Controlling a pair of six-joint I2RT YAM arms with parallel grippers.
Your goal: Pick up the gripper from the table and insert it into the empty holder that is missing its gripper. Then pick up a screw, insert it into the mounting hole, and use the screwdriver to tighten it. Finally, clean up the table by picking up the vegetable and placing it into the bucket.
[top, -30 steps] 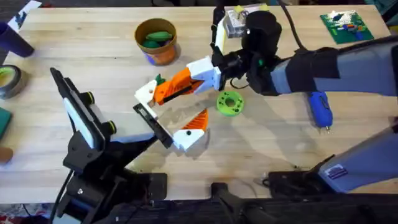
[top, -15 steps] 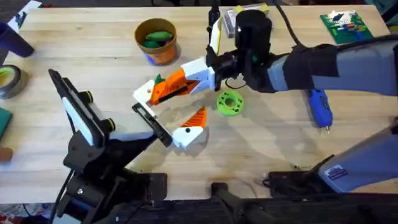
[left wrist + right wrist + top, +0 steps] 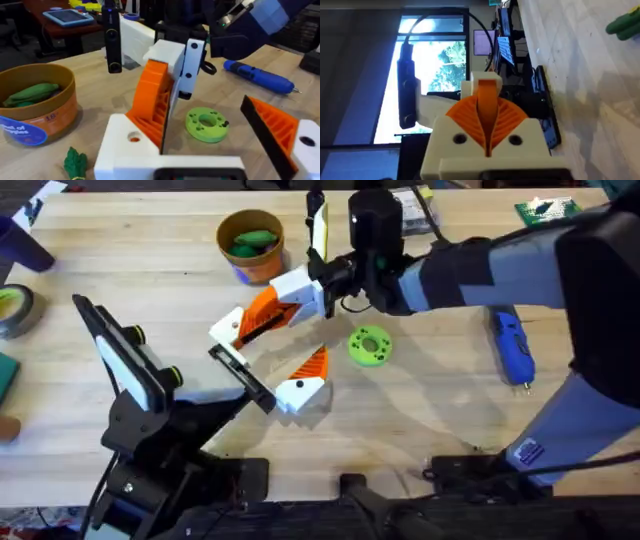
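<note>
My right gripper (image 3: pixel 300 292) is shut on the orange gripper (image 3: pixel 262 315), its pads (image 3: pixel 510 117) clamping the wedge. The piece's white block (image 3: pixel 226 328) hangs at the far end of the holder (image 3: pixel 240 368), the black bar on my left arm; whether it is seated I cannot tell. A twin orange finger (image 3: pixel 305 378) sits on the bar's other end, so my left gripper (image 3: pixel 285 350) stands open. The blue screwdriver (image 3: pixel 512 348) lies at the right. The bucket (image 3: pixel 262 268) at the back holds a green vegetable (image 3: pixel 250 240). Another green vegetable (image 3: pixel 75 162) lies beside the white block. The screw is out of view.
A green ring (image 3: pixel 370 345) lies on the table right of the holder. A green circuit board (image 3: pixel 548 210) and a clear box (image 3: pixel 408 200) sit at the back right. A tape roll (image 3: pixel 14 310) is at the left edge.
My right arm has swung left and toward the table's far side with the orange gripper, which now tilts more steeply over the bar's end. The left arm has edged slightly left.
</note>
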